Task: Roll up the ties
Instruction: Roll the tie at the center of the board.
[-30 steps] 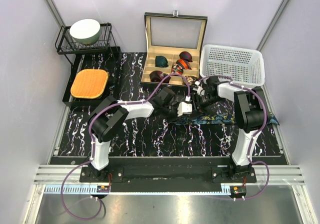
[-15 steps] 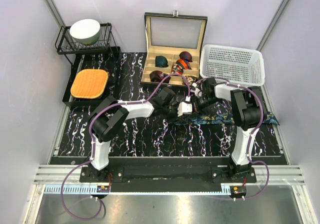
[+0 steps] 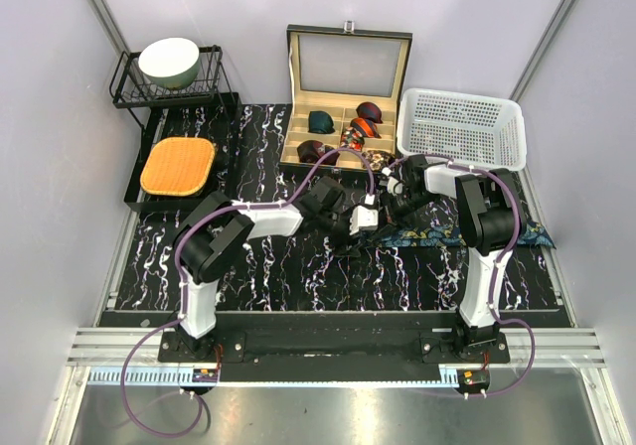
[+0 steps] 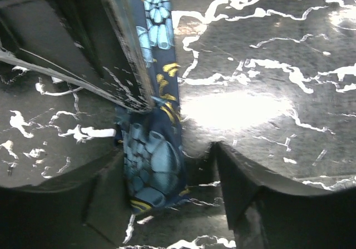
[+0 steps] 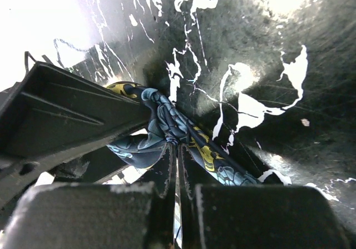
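The navy tie lies as a strip on the marbled table, with one end between the two grippers. Right gripper: fingers pressed together on a fold of the tie. Left gripper: fingers apart, straddling the tie end. Hazards: the thin fabric may slip out of the right pinch; the grippers stand almost touching, so a closing or turning move may make them collide

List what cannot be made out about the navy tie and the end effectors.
Top external: the navy tie's end, hidden beneath the left end effector and right end effector.
Left wrist: the tie's far stretch, cut off by the top edge.
Right wrist: the table at top left, washed out by glare.
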Robot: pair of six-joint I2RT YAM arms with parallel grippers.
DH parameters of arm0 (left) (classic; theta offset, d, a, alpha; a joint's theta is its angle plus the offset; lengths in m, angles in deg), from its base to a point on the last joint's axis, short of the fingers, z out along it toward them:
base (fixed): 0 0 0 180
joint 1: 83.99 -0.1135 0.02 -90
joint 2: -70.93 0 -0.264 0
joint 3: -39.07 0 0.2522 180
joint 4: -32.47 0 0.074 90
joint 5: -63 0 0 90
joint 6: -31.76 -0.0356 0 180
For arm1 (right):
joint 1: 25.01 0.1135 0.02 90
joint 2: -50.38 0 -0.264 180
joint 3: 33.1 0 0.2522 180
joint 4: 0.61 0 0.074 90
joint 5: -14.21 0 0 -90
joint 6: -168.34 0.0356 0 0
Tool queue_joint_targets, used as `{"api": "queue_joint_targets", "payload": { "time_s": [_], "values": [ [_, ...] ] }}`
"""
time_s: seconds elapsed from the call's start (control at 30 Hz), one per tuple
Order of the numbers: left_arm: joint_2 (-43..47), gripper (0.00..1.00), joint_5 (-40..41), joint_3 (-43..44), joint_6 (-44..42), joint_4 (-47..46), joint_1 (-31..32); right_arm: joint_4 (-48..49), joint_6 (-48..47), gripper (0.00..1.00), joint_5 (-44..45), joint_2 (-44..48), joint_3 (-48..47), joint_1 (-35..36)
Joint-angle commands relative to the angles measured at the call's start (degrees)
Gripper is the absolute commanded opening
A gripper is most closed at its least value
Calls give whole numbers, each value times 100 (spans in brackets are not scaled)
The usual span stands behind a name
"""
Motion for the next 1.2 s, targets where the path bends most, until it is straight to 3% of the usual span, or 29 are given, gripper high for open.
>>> {"api": "queue_joint_targets", "payload": {
  "time_s": [0.0, 0.17, 0.27, 0.43, 0.57, 0.83, 1.03, 1.17],
  "values": [
    [132, 68, 246, -461, 504, -81, -121, 156, -252, 0, 1001, -235, 18, 1],
    [247, 80, 606, -251, 752, -400, -130, 147, -296, 0, 974, -226, 45, 1],
    [238, 80, 712, -76, 559, -322, -86, 139, -313, 0, 974, -217, 45, 1],
    [45, 73, 878, 294, 268, 338, -59, 112, -340, 0, 965, -208, 36, 1],
    [19, 79, 976, 409, 215, 329, -59, 130, -357, 0, 965, -200, 54, 1],
    [-447, 85, 484, 1120, -171, 1278, 160, 121, -348, 0, 965, -182, 36, 1],
    [-693, 73, 668, 1331, -215, 1481, 336, 139, -322, 0, 913, -164, 63, 1],
    [-790, 59, 747, 1385, -557, 1849, 424, 130, -287, 0, 860, -112, 54, 1]
  ]
}}
